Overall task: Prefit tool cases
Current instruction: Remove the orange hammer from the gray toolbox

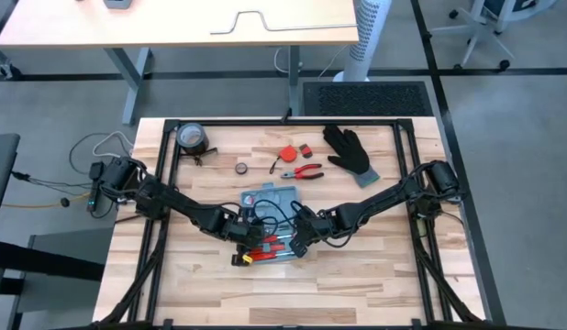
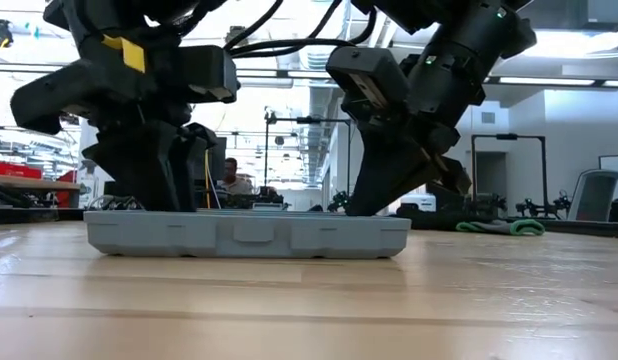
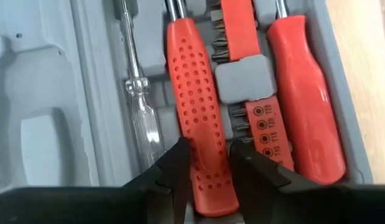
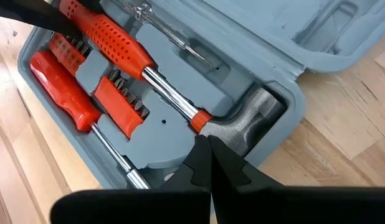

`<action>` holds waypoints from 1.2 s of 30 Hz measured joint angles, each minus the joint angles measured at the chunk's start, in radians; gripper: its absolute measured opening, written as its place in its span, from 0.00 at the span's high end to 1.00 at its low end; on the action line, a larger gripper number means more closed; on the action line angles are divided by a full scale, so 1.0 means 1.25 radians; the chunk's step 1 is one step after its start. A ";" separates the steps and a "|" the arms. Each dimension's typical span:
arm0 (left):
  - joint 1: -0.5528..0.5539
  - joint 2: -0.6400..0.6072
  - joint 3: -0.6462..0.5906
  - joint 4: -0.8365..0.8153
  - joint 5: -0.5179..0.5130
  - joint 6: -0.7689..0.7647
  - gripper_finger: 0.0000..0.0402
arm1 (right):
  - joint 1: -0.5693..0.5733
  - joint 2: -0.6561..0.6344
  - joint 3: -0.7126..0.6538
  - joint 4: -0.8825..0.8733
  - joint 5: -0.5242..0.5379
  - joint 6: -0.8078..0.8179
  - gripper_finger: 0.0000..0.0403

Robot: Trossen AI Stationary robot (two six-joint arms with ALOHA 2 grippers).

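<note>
We see the tool case (image 1: 270, 225) lying open near the middle of the bench (image 1: 210, 275), a bit toward its front edge. Our left gripper (image 3: 208, 171) is down inside it, fingers (image 3: 177, 168) clamped on the dotted orange handle (image 3: 195, 112) of a hammer. Our right gripper (image 4: 208, 158) sits at the other end, fingers pressed together, tips touching the grey hammer head (image 4: 245, 127). Beside the hammer we spot an orange screwdriver (image 3: 304, 106), a bit holder (image 3: 245, 74) and a clear-handled screwdriver (image 3: 142, 109).
</note>
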 joint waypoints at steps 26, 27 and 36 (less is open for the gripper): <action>0.015 0.064 0.002 -0.020 -0.084 -0.106 0.83 | 0.014 -0.004 -0.001 0.012 0.022 0.005 1.00; 0.012 0.063 0.002 -0.020 -0.087 -0.110 0.83 | 0.015 -0.008 -0.001 0.014 0.021 0.006 1.00; -0.005 0.002 0.019 -0.041 -0.094 -0.118 0.99 | 0.017 -0.078 -0.002 0.022 0.064 -0.005 1.00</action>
